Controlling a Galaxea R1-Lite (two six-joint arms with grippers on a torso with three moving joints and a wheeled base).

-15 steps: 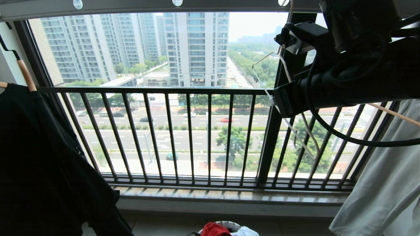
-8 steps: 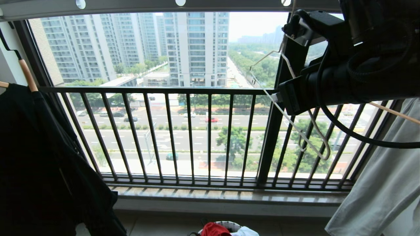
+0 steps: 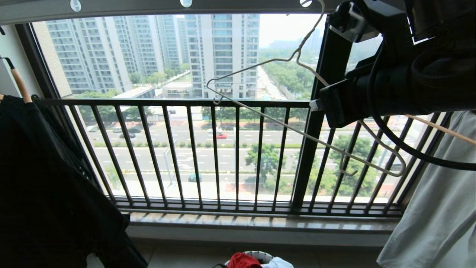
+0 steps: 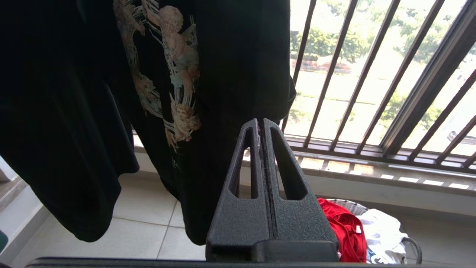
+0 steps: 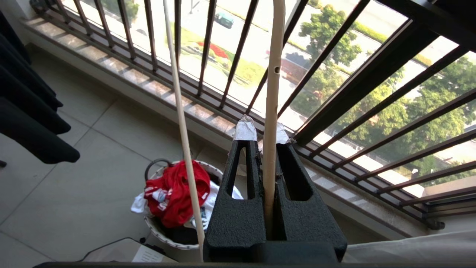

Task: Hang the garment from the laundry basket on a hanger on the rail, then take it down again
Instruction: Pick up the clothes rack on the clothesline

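Raised high against the balcony railing (image 3: 178,103): right gripper (image 5: 263,136), jaws clamped on one wire of the hanger (image 3: 297,136), hook up at the rail (image 3: 156,6), frame tilted across the bars. Below the railing on the floor: laundry basket (image 5: 158,227), garment (image 5: 176,193) heaped inside. Beside the black T-shirt (image 4: 186,74): left gripper (image 4: 261,128), jaws pressed together, empty.

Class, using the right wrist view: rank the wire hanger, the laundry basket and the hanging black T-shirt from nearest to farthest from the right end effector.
1. hanger: clamped between the fingers of the right end effector, so it is in contact.
2. laundry basket: on the floor below, beside the end effector's base, holding the red garment.
3. black T-shirt: hanging at the far edge of the view, farthest.
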